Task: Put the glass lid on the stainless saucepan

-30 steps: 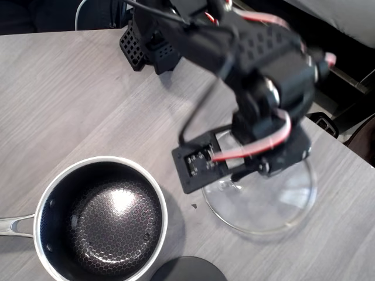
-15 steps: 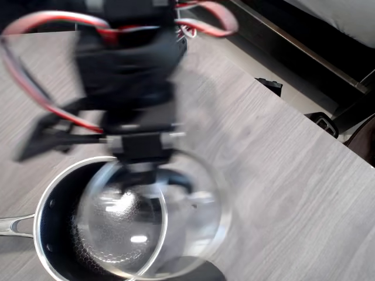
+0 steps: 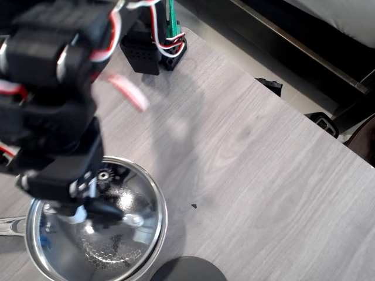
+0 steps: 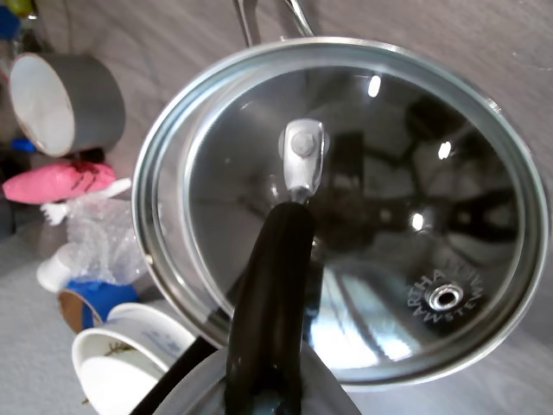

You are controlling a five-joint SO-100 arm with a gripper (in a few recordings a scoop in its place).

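Directly below gripper (image 3: pixel 88 205): glass lid (image 4: pixel 346 207), bar handle pinched, over stainless saucepan (image 3: pixel 153 199); seated or hovering, cannot tell. Underneath, grey wood-grain table (image 3: pixel 246 152). Off to wrist-view left, grey pot (image 4: pixel 60 104), pink bag, cups.

A grey wood-grain table (image 3: pixel 252 175) takes up most of the overhead view, and a dark round object (image 3: pixel 188 270) sits at its bottom edge. In the wrist view's upper left stands a grey pot with a white inside (image 4: pixel 60 102). Below it lie a pink object (image 4: pixel 56 181), crumpled clear plastic (image 4: pixel 99 233), something blue (image 4: pixel 95 298) and a white bowl (image 4: pixel 130 359) at lower left.
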